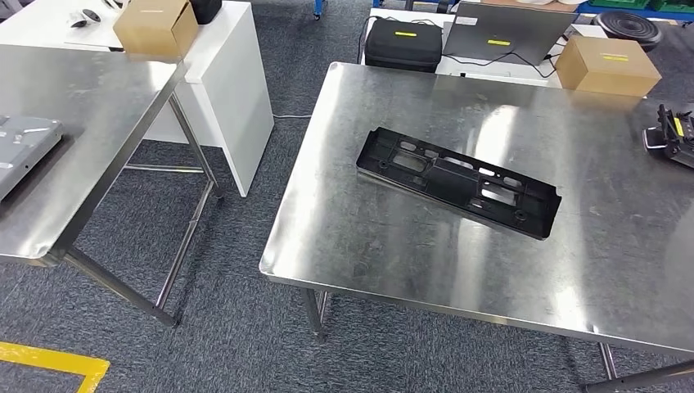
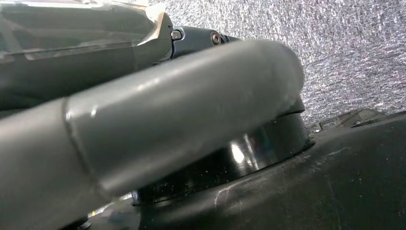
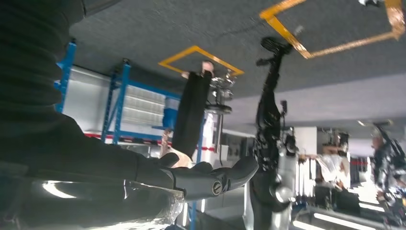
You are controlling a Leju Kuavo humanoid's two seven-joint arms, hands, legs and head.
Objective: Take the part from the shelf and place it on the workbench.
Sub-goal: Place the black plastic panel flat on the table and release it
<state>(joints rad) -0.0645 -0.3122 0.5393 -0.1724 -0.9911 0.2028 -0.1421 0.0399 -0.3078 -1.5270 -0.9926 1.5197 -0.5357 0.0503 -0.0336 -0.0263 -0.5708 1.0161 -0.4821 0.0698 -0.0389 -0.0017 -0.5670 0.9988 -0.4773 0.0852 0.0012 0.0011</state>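
the right hand [image 3: 210, 179] showed in its wrist view with fingers stretched out and a little apart, nothing between them, pointing off into the room and not at any table. the left hand [image 2: 158, 124] was a thick grey thumb across its own wrist view, blurred and close; whether its fingers were curled or spread could not be told, though nothing was seen held in it.

the part [image 1: 458, 182], a long black plastic frame with cut-outs, lay flat on the steel workbench [image 1: 393, 262], near the middle of the top and towards its left half, apart from every edge. its long axis ran from about 10 o'clock to 4 o'clock in the head view, the far end pointing at 10 and the near end at 4. a black tool [image 1: 671, 135] sat well apart from it at 2 o'clock.

judged from this, the placing looked done and what remained was to get clear. doing that well would mean keeping both arms low and back from the table edge, so no finger catches the frame and slides it. if it had to be nudged, pushing along the long axis would risk spinning it less than a push at one end. a cardboard box [image 1: 607, 64] stood beyond the far edge at 1 o'clock.
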